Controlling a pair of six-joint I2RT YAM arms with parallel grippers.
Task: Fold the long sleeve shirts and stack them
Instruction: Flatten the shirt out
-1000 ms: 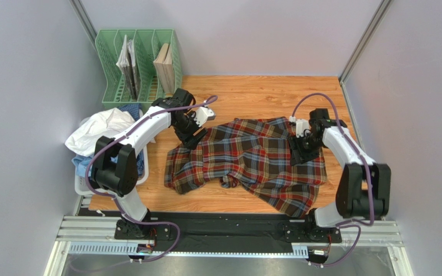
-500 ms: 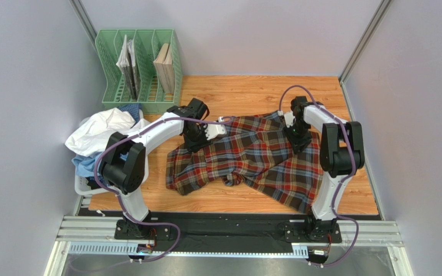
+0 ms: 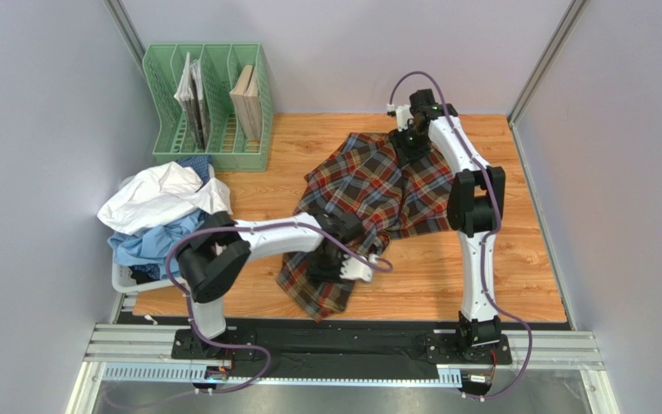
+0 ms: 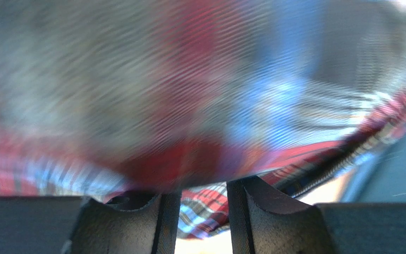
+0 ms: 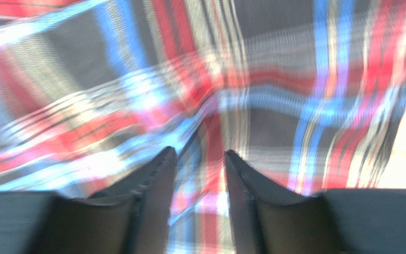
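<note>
Tartan cloth in red, brown, blue and yellow fills both wrist views. Seen from above, the shirt (image 3: 369,185) is strung across the table (image 3: 516,259) from about 12 o'clock down to 6 o'clock, partly lifted and partly trailing on the wood.

The right tool (image 5: 200,174) has the far end at 12 o'clock, its fingers drawn close together with a ridge of cloth between them. The left tool (image 4: 204,206) has the near end at 6 o'clock, its fingers likewise close with cloth in the gap. Both wrist views are blurred, so I take each for a pinch on the shirt rather than seeing it plainly.

The step in hand looks like spreading the garment flat before any fold. To do it well:

- Draw the two ends apart evenly until the bunched middle pulls smooth.
- Lower both ends together so the cloth lands without a twist.
- Let go only once the cloth rests on the wood.
- Set it down near the middle, since it hangs toward 6 o'clock.

The white shirt (image 3: 157,194) and the light blue shirt (image 3: 140,246) lie heaped at 9 o'clock, well apart from this one. Pulling that way would risk snagging them.
</note>
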